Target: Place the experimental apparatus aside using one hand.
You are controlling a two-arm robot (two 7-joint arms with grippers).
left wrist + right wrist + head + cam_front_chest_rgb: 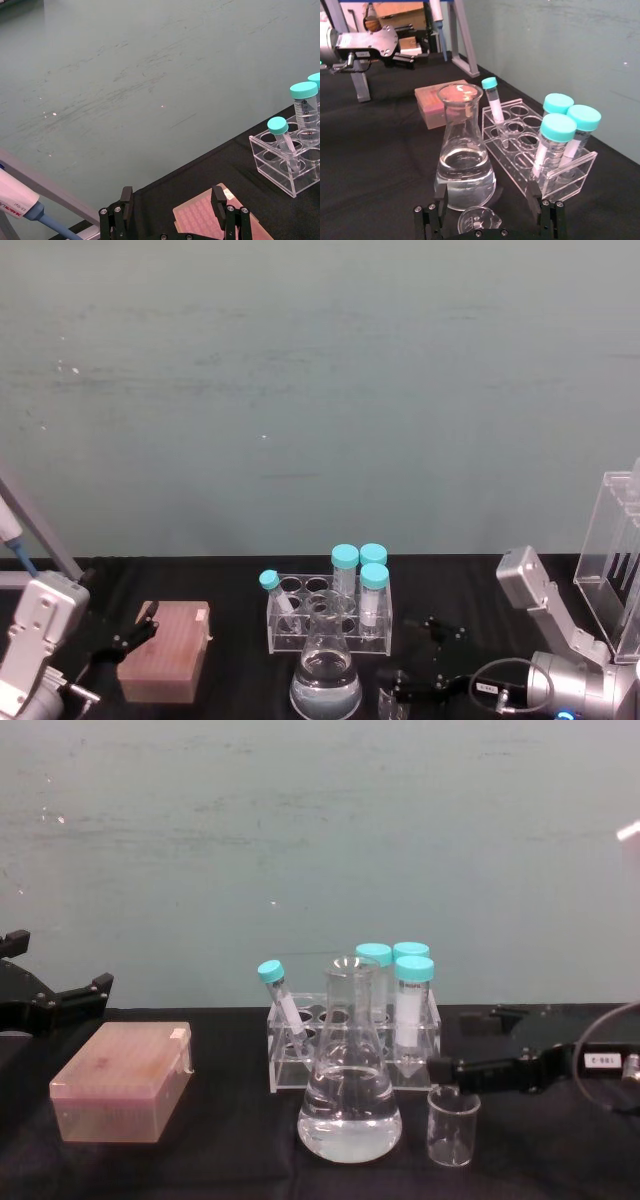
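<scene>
Hovering low at small beaker (479, 220), R claw (486, 197) spread wide; L claw (172, 196) parked, wide too.

Glossy clear glass flask (349, 1110) and beaker (452, 1132), clear acrylic rack (283, 1076), matt black cloth (220, 1152).

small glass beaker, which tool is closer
Right. The right tool is open at the rim of the small glass beaker; the left tool is far off, by the pink tip box.

teal-capped tubes (412, 1005): 4 | clear rack (288, 1076): 1 | conical flask (350, 1105): 1 | small beaker (452, 1130): 1 | pink box (120, 1088): 1
</scene>
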